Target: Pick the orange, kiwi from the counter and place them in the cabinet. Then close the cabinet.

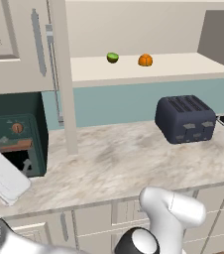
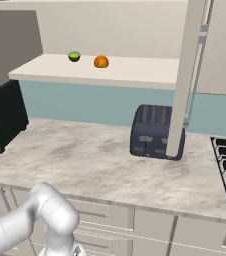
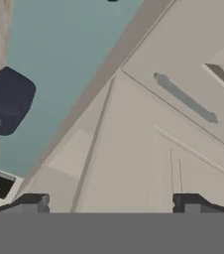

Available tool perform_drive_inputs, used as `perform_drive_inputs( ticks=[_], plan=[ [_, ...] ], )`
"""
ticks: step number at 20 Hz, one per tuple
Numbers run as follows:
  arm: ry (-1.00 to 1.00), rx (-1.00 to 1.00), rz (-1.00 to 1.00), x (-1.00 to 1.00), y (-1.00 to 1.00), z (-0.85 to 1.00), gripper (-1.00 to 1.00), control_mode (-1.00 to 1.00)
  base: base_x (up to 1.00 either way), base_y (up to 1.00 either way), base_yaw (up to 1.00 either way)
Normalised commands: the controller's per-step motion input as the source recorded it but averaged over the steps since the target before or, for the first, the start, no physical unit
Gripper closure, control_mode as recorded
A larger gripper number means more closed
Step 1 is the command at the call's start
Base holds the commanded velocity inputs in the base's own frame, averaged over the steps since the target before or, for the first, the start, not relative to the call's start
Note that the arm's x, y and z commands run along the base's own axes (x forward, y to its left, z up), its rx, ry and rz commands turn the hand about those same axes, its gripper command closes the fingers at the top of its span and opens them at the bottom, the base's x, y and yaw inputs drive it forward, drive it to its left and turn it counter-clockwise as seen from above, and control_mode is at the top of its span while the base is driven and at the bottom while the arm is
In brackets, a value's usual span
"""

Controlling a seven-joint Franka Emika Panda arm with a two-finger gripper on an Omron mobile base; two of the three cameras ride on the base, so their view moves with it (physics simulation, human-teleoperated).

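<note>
1. The claw [image 3: 111,202] has its two dark tips set wide apart with nothing between them.
2. A cream panelled cabinet door [image 3: 148,149] lies ahead, close by.
3. A long grey bar handle [image 3: 186,97] crosses the upper right.
4. The dark navy toaster [image 3: 7,101] sits at the left against the teal wall [image 3: 64,54].

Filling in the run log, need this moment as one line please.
kiwi on cabinet shelf | orange beside it, apart | doors open | jaws empty, apart, facing door | toaster on counter
</note>
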Motion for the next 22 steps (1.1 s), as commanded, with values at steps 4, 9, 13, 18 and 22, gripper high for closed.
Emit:
perform_drive_inputs(
  ticks=[4, 9, 13, 18, 22],
  plan=[
    [0.08, 0.0, -0.07, 0.62, -0.01, 0.0, -1.0, -1.0, 0.0, 0.0, 0.0],
    [0.05, 0.0, 0.0, 0.13, -0.27, 0.0, -1.0, -1.0, 0.0, 0.0, 0.0],
    [0.01, 0.0, 0.0, 0.01, -0.37, 0.0, -1.0, -1.0, 0.0, 0.0, 0.0],
    [0.02, 0.03, 0.0, 0.05, -0.68, 0.0, -1.0, -1.0, 0.0, 0.0, 0.0],
    [0.07, 0.04, 0.0, 0.43, -0.79, 0.0, -1.0, -1.0, 0.0, 0.0, 0.0]
  ],
)
